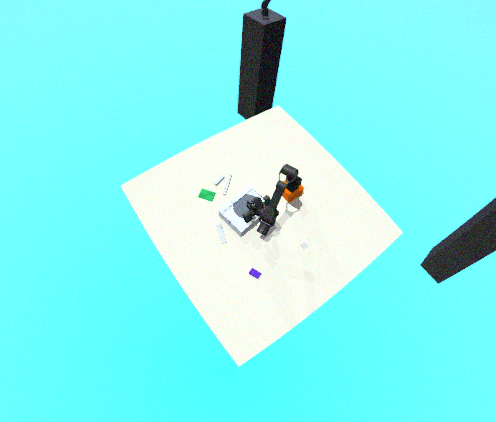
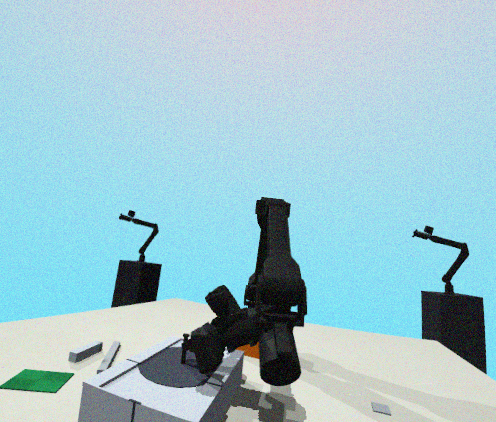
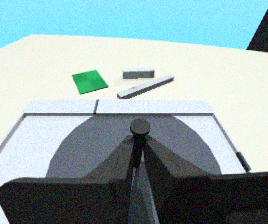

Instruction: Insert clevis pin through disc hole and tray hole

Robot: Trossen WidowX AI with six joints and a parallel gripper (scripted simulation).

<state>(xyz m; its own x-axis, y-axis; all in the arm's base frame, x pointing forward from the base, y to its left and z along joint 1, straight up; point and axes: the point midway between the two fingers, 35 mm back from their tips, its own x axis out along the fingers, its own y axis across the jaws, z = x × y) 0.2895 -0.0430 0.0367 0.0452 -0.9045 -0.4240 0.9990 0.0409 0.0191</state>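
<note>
Pale table, pin in the grip

Just ahead of me, the gripper has its fingers closed on the upright pin, head uppermost. Beneath the fingertips lies the grey disc, flat within the tray. Beyond them sits a green square (rather bright, that one), near two grey bars. Whether the pin's lower end is in the hole, I can't tell.

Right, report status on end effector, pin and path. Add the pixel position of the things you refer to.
End effector (image 2: 186, 350) (image 3: 138, 140) shut on pin (image 2: 185, 337) (image 3: 140, 126). Pin upright, head up, over disc (image 2: 159, 369) (image 3: 72, 155). Nothing visibly blocking.
</note>
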